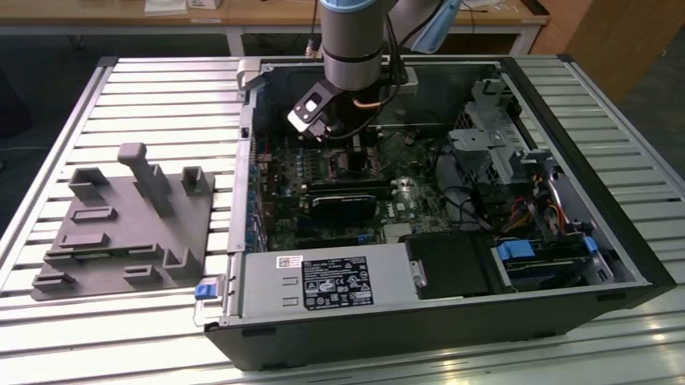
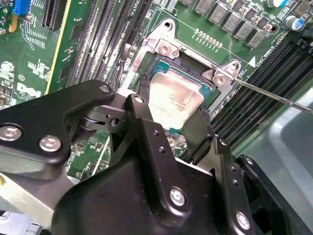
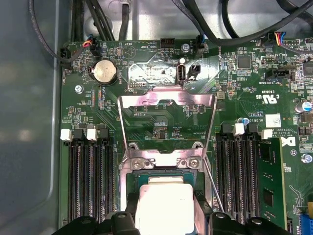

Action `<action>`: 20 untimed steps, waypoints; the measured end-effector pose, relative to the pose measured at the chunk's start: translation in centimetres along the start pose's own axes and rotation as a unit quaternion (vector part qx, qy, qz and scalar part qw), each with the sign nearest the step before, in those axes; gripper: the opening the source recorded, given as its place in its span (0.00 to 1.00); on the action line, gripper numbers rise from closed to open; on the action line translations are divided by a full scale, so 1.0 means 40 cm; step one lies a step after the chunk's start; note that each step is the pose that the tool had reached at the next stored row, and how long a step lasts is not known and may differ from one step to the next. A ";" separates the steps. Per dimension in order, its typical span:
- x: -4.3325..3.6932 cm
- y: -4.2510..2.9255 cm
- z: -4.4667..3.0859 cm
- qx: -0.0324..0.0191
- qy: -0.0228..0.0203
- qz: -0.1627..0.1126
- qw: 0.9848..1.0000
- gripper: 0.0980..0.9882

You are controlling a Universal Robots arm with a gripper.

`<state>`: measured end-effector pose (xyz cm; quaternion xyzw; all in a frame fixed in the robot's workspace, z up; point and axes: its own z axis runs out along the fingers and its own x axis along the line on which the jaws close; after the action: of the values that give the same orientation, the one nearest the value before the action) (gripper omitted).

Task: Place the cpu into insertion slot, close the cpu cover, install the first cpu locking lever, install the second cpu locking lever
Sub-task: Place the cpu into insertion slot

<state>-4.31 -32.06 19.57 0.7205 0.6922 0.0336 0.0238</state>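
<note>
Exterior view, taken from its left to its right:
- A grey fixture (image 1: 118, 233) lies flat on the slatted counter (image 1: 160, 88), near the counter's edge at the exterior view's left.
- An open case (image 1: 428, 337) lies on its side just beside the fixture. It covers the counter's middle and the exterior view's right.
- Your arm (image 1: 351, 40) comes down from the counter's far edge into the case, over the green board (image 1: 289, 172).

Wrist views:
- Your pincer (image 2: 172, 111) is pinching the cpu (image 2: 173, 95). One black finger (image 2: 142, 115) sits against one edge of the chip, and the other sits against the opposite edge.
- The chip's dull metal top faces up. It sits within the slot (image 2: 178, 66), inside the silvery frame. You cannot tell whether it is fully seated or just above the contacts.
- In the first wrist view the cpu (image 3: 164, 200) shows pale between the finger ends.
- The cover (image 3: 166, 99) is swung open on its hinge at the slot's far side. It stands up off the board, and green board shows through its window. It is not yet closed.
- One wire lever (image 2: 274, 95) is unlatched. It runs out from the frame's corner, above the long black slots (image 3: 88, 181) on that side.
- Those long slots flank the socket on both sides.
</note>
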 end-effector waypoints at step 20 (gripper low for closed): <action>0.000 0.002 -0.028 0.000 0.000 0.000 1.000 0.56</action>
<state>-4.30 -32.06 20.71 0.7205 0.6922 0.0337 0.0238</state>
